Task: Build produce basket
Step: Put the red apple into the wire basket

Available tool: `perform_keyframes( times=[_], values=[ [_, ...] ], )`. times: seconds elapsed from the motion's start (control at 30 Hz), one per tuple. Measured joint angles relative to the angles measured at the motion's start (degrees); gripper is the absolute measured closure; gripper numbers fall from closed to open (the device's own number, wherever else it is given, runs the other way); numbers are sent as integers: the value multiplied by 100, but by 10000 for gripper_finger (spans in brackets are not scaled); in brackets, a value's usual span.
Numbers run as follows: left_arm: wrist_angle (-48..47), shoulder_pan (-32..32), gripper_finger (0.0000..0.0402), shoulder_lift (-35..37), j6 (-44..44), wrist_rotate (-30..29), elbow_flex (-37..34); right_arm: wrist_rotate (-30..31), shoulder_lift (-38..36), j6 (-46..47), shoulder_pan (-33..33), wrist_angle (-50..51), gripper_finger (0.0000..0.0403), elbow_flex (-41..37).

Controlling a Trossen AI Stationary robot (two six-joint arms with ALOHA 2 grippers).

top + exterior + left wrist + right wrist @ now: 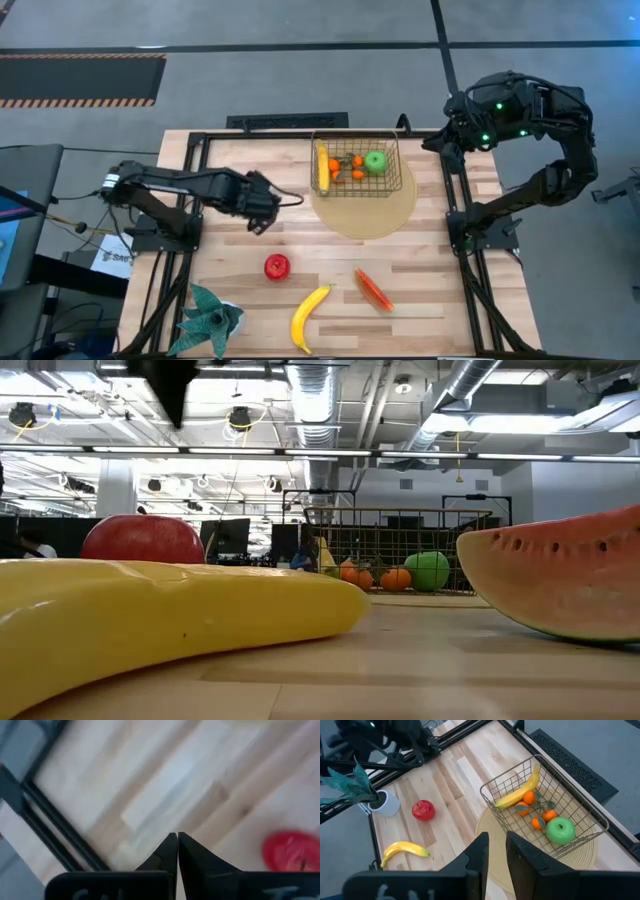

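Observation:
The gold wire basket (356, 165) stands on a round tan mat (365, 210) at the table's far middle. Inside it lie a banana (517, 790), small oranges (536, 812) and a green apple (560, 830). A red apple (277, 266), a second banana (310, 317) and a red watermelon-like slice (373, 289) lie on the bare wood nearer the front. My left gripper (177, 845) hangs shut above the table left of the basket, with the red apple (292, 851) off to one side. My right gripper (497, 852) is raised at the far right, slightly open and holding nothing.
A teal spiky plant in a white pot (212, 318) stands at the near left corner. Black frame rails (190, 200) run along the table's left and right sides. Bare wood lies between the mat and the loose fruit.

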State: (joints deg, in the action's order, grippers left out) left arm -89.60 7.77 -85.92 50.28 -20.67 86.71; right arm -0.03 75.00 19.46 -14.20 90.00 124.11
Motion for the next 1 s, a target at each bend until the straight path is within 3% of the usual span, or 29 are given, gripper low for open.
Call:
perform_keyframes(
  times=[0.17, 0.33, 0.7, 1.0],
  values=[
    [834, 228, 381, 316, -108, 1000, -1045, 0, 0, 2, -2, 0, 317, 0],
    [1960, 400, 353, 338, -737, 1665, -1480, 1, 0, 15, -2, 1, 317, 0],
    [2605, 608, 285, 144, -2221, 2223, -1516, 4, 50, 122, -3, -7, 317, -3],
    [3707, 706, 280, -82, -2409, 2855, -1924, 4, 125, 100, -9, 0, 317, -4]
  ],
)
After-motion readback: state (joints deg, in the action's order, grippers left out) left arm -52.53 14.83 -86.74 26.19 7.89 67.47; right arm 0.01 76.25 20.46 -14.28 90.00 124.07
